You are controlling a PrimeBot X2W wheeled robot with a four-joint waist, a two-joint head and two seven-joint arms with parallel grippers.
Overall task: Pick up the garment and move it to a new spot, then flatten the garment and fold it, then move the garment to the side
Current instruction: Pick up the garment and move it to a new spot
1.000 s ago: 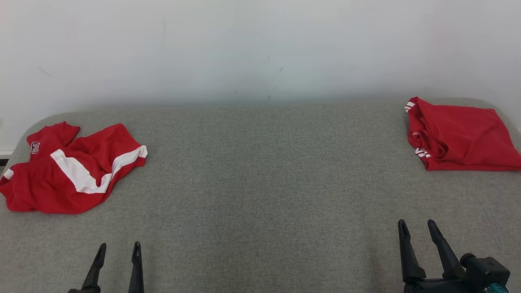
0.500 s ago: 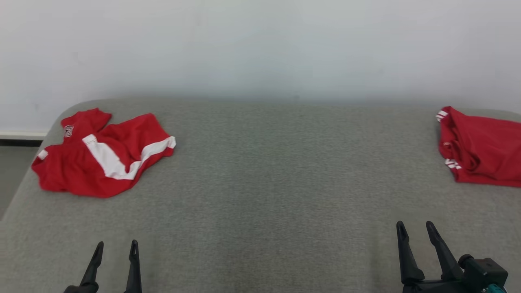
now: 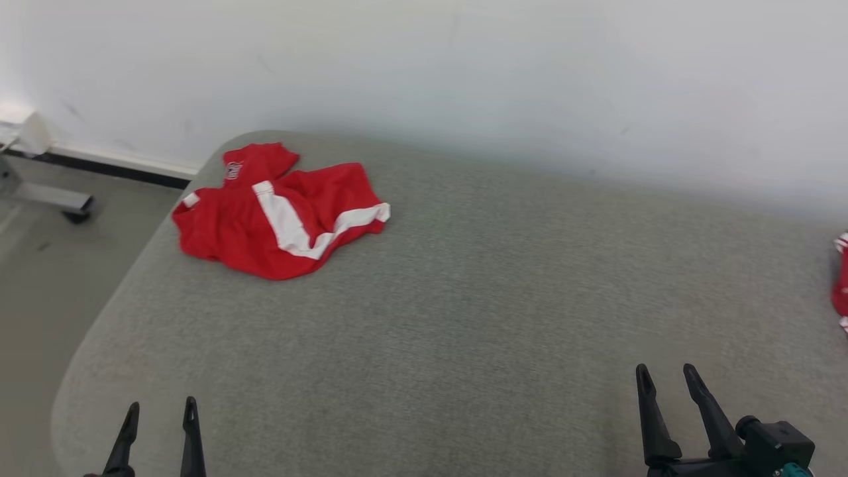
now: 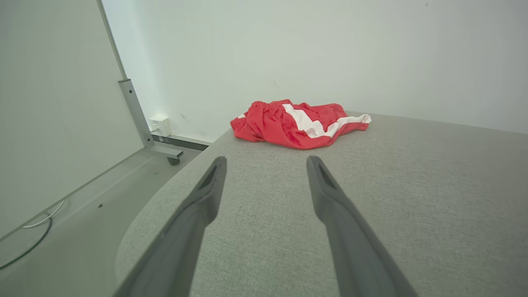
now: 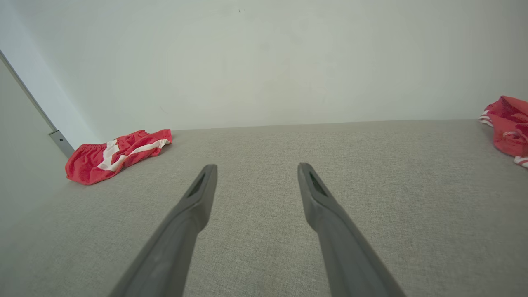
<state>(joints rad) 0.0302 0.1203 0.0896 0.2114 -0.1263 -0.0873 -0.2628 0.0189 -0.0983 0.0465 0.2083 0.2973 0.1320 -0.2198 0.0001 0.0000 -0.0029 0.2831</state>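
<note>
Right tool point(image 3: 665, 371) — tapered black fingers point(image 3: 652, 417), black wrist block point(image 3: 772, 444).

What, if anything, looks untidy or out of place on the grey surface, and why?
The red-and-white garment lies crumpled near the far left corner of the grey surface, bunched and creased rather than flat. A second red garment sits at the far right, partly out of frame. Nothing looks spilled or damaged.

You have grey padded surface point(image 3: 464, 318) against white wall point(image 3: 424, 66). To its left you see floor point(image 3: 46, 278), metal post point(image 4: 134, 109), white socket box point(image 4: 160, 125) low on wall, cable point(image 4: 37, 235) on floor.
</note>
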